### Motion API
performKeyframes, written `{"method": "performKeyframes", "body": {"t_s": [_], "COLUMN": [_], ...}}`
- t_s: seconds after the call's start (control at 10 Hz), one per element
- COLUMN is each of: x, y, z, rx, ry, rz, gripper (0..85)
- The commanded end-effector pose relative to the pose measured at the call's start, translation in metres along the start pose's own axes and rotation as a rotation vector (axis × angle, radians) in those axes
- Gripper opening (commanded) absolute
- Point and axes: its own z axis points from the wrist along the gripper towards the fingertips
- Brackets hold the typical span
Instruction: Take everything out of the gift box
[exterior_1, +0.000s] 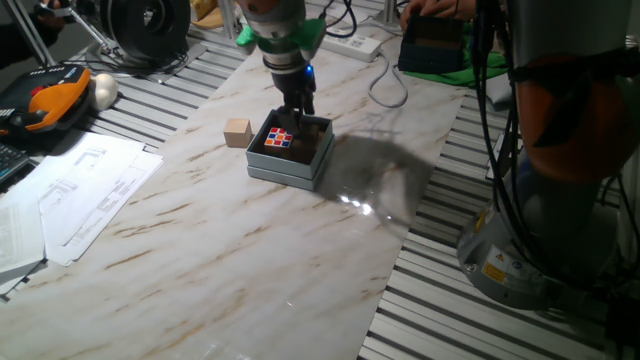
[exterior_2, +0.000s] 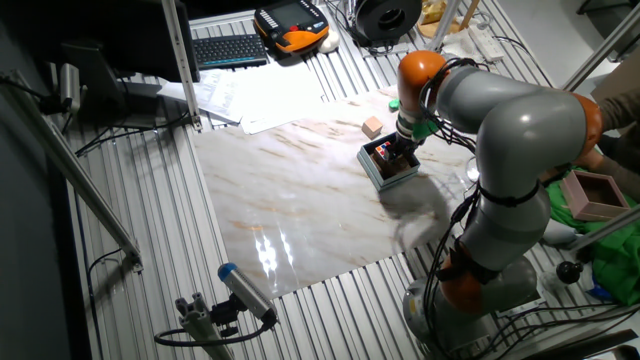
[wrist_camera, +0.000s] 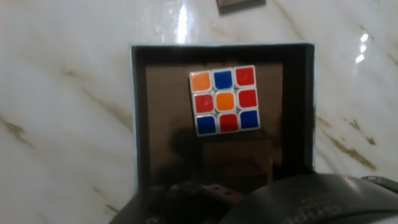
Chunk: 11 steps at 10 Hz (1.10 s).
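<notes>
**Gripper above the gift box and the puzzle cube**

The gift box (exterior_1: 290, 170) is seen on the marble table (exterior_1: 200, 250), with the gripper (exterior_1: 298, 112) hovering above its far side in one fixed view. The multicoloured puzzle cube (wrist_camera: 224, 100) is shown lying on the dark floor of the box, below the fingers and apart from them. A dark blocky shape is glimpsed in shadow under the hand; what it is cannot be told. How far the fingers are spread, and whether anything is held, cannot be told. A light-tan wooden block (exterior_1: 237, 132) is set on the table outside the box, near its left side.
</notes>
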Motion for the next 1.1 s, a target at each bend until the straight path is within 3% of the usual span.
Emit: {"method": "performKeyframes", "body": {"t_s": [0.0,0.1,0.4,0.7,1.0], "x": [0.000,0.001,0.004,0.003,-0.007], "y": [0.000,0.000,-0.002,-0.005,-0.020], "z": [0.001,0.003,0.008,0.010,-0.009], "rx": [-0.001,-0.002,-0.001,-0.003,-0.003], "ry": [0.004,0.010,-0.002,-0.010,0.027], "rz": [-0.020,-0.032,-0.049,-0.108,-0.148], "gripper": [68.0,51.0,51.0,0.0,0.0]}}
